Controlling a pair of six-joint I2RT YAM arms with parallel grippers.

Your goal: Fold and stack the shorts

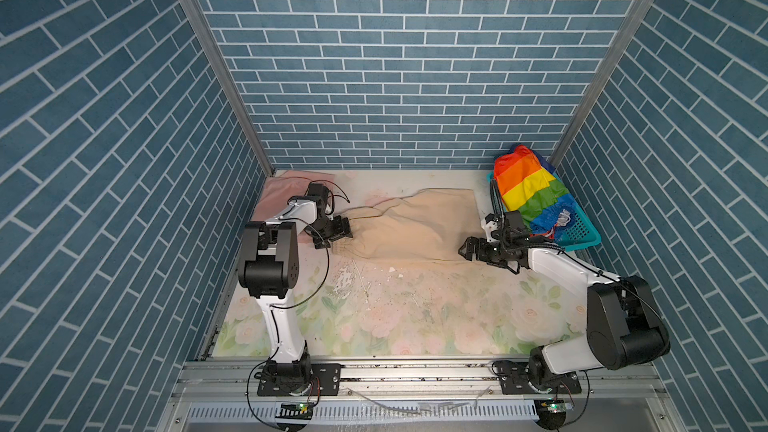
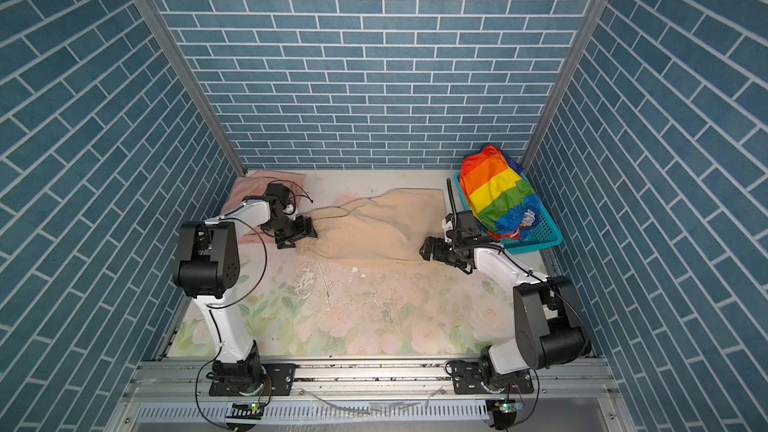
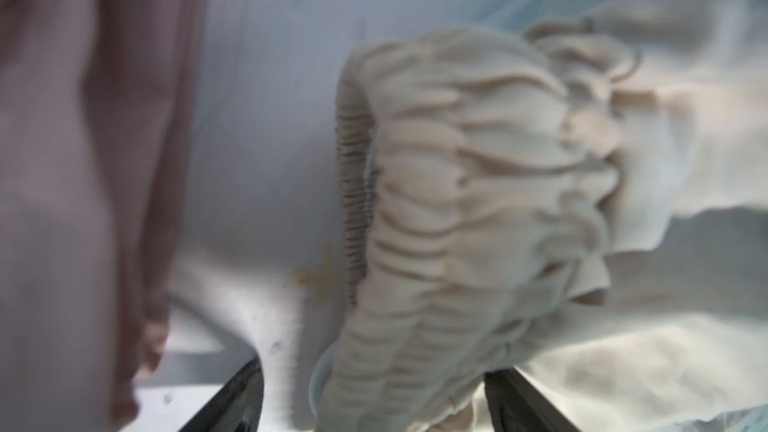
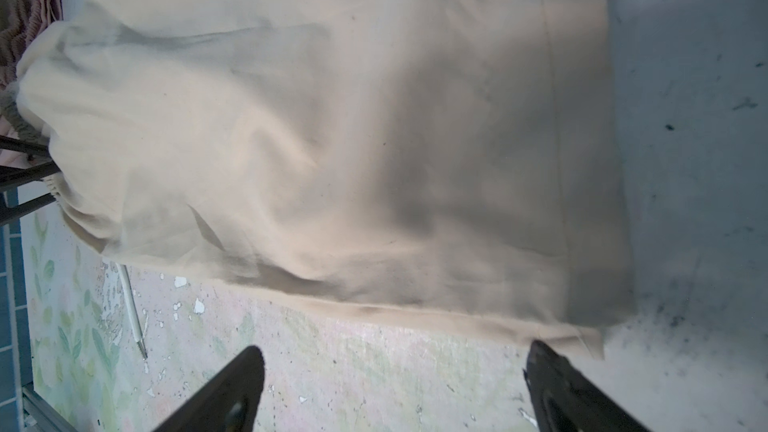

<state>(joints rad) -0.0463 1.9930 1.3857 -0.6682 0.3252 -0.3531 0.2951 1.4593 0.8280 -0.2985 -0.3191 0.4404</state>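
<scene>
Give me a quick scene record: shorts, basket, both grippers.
beige shorts: spread out mid-table
pink shorts: back left corner, partly hidden
rainbow-striped shorts: heaped in teal basket, back right
left gripper: jaws apart around beige waistband
right gripper: open at beige shorts' near hem corner, holding nothing
stacked: none yet

- The left arm [image 1: 279, 326] rises to a high elbow, then slopes forward and down; the left hand [image 1: 337, 238] is held low, its fingers apart.
- The right arm [image 1: 557, 268] stretches low toward the middle; the right hand [image 1: 464, 250] points leftward, its fingers [image 4: 232, 392] spread wide.
</scene>
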